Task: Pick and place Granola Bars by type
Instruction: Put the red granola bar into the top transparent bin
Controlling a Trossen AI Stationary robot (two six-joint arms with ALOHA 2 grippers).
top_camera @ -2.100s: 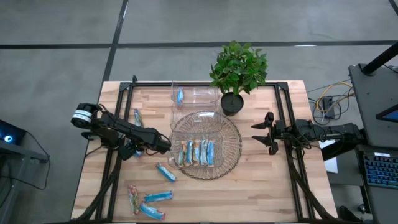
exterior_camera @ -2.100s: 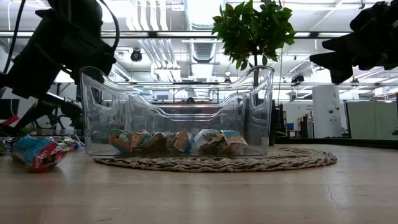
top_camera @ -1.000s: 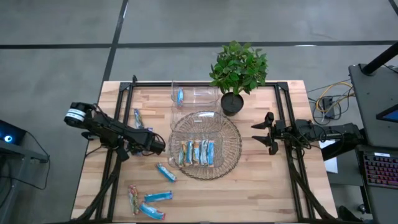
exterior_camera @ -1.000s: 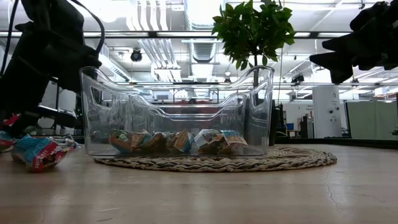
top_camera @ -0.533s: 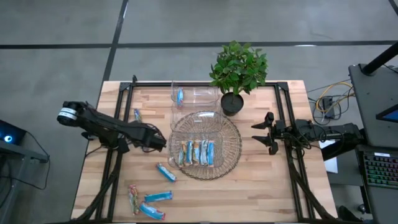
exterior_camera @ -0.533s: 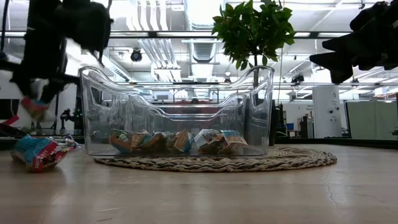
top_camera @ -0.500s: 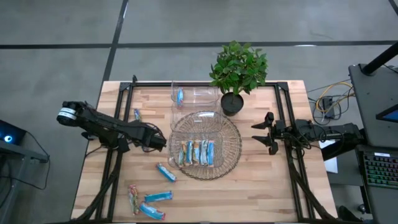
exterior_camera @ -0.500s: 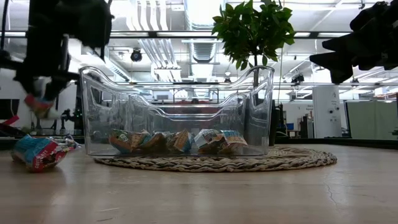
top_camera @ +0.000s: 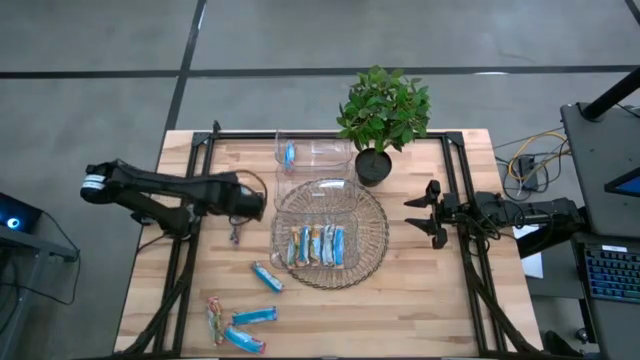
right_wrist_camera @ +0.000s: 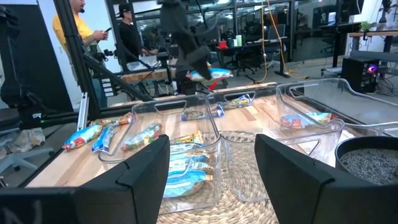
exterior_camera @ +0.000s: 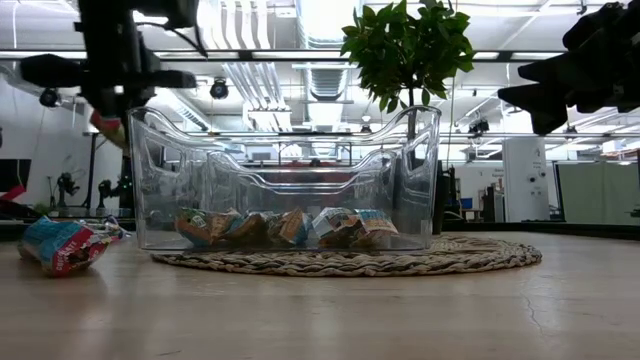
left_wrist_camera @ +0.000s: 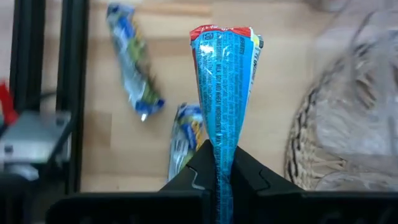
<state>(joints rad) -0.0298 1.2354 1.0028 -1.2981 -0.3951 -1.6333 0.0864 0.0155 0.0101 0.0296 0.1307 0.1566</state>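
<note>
1. High view: you see the left gripper point(top_camera: 250, 203) raised over the wooden table point(top_camera: 420, 300), just beside the round woven mat point(top_camera: 372, 250). On that mat a clear container point(top_camera: 315, 262) holds a row of granola bars point(top_camera: 318, 245); a second clear container point(top_camera: 330, 153) behind it holds one blue bar point(top_camera: 290, 154). More loose bars lie on the table: one near the mat's front left edge point(top_camera: 266, 276) and a small cluster near the front left corner point(top_camera: 237, 325). The potted plant point(top_camera: 383, 115) stands at the back. The right gripper point(top_camera: 425, 213) hangs to the right of the mat, its fingers spread apart and holding nothing.
2. Low view: you see the left gripper point(exterior_camera: 110, 118) up in the air at the left, above the container's rim, with a bit of wrapper showing at its tips. A loose wrapped bar point(exterior_camera: 60, 245) lies on the table at far left.
3. Left wrist view: you see the fingers point(left_wrist_camera: 193, 174) clamped on the lower end of a blue bar with a red end point(left_wrist_camera: 224, 93), held clear of the table; two other bars point(left_wrist_camera: 134, 65) lie on the wood below.
4. Right wrist view: you see the right fingers point(right_wrist_camera: 292, 171) wide apart, facing the containers, with two people point(right_wrist_camera: 84, 34) in the room beyond.
</note>
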